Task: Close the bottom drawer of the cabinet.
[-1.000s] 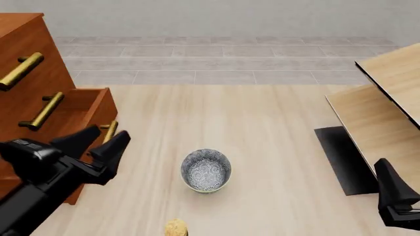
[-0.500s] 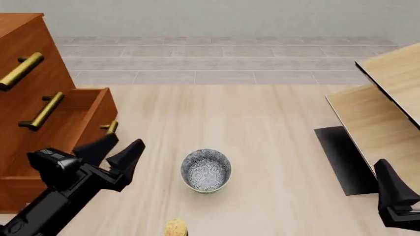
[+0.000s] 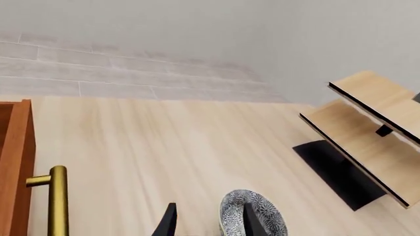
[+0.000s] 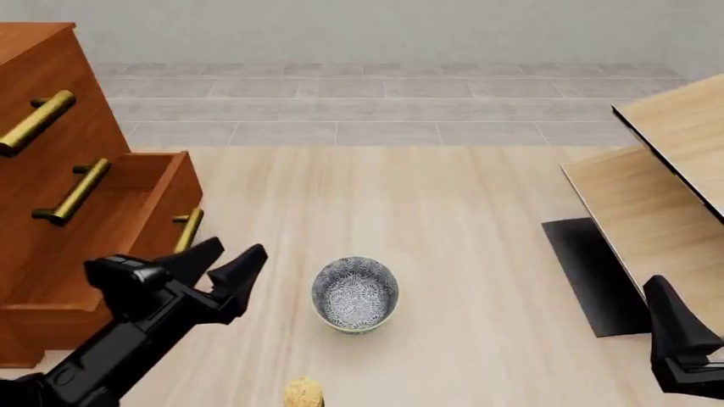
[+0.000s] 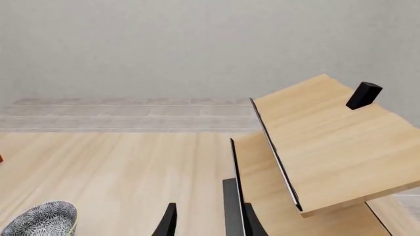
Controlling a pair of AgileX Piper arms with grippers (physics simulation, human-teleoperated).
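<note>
the bowl (image 4: 355, 293) sits right of the cabinet (image 4: 51, 153), left of the shelf unit (image 4: 656, 186).

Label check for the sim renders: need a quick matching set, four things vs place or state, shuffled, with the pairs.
Things:
1. bottom drawer
2. patterned bowl
3. left gripper
4. right gripper

Places or states:
A. at the front view's right edge, by the pale wood furniture
B. pulled out of the cabinet
C. fingers apart, between the drawer's brass handle and the bowl
D. on the floor, centre of the front view

Pairs: 1-B, 2-D, 3-C, 4-A
</note>
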